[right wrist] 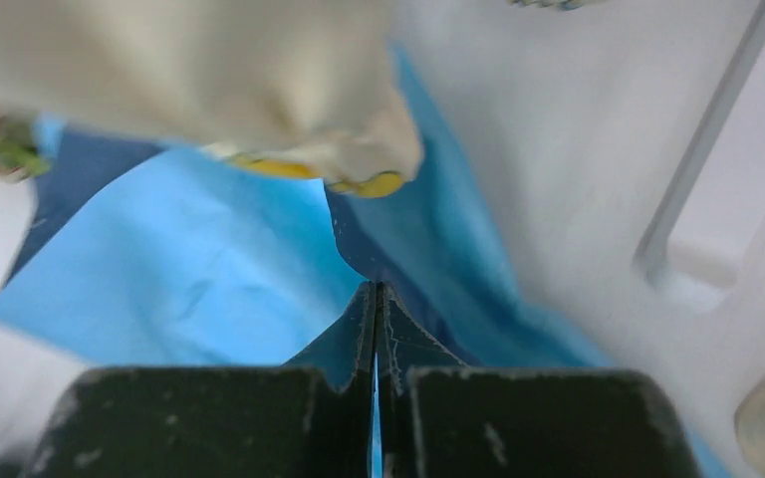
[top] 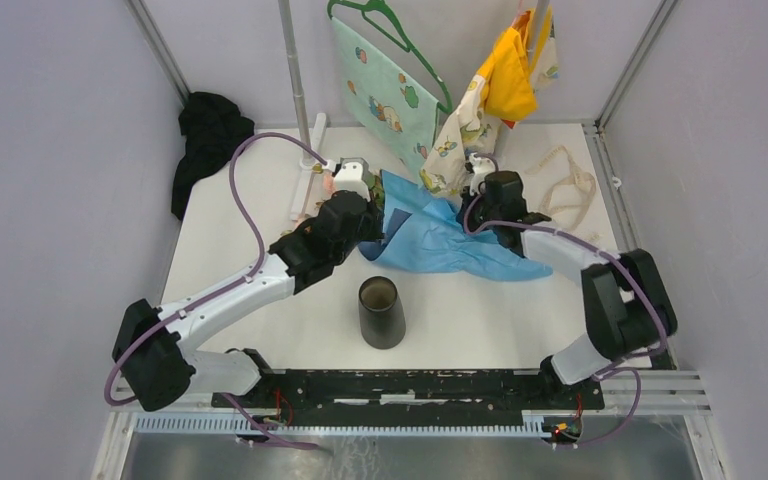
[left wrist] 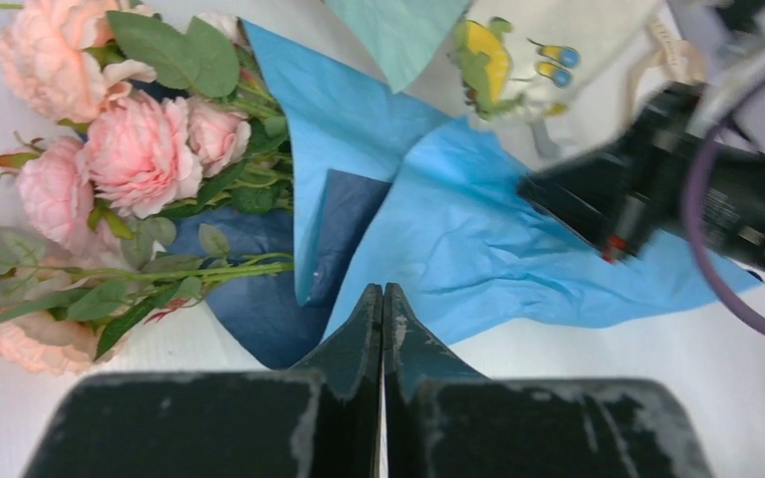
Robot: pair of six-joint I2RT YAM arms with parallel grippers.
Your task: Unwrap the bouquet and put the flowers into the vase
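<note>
The bouquet lies opened at the back of the table. Its light-blue and dark-blue wrapping paper (top: 440, 240) (left wrist: 478, 249) (right wrist: 189, 279) is crumpled. The pink flowers (left wrist: 139, 149) (top: 329, 184) rest at the paper's left end, green stems across the dark sheet. My left gripper (top: 380, 215) (left wrist: 382, 291) is shut, tips well above the wrapping paper; a pinch does not show. My right gripper (top: 475, 212) (right wrist: 375, 287) is shut at the middle of the paper's back edge, blue showing between its jaws. The black vase (top: 381, 312) stands upright in front, apart from both grippers.
A black cloth heap (top: 205, 140) sits at the back left. A pale green patterned cloth (top: 385, 90), a cream printed cloth (top: 455, 140) and a yellow garment (top: 508, 75) hang over the back. A cream net bag (top: 560, 185) lies back right. A metal pole (top: 295, 70) stands behind the flowers.
</note>
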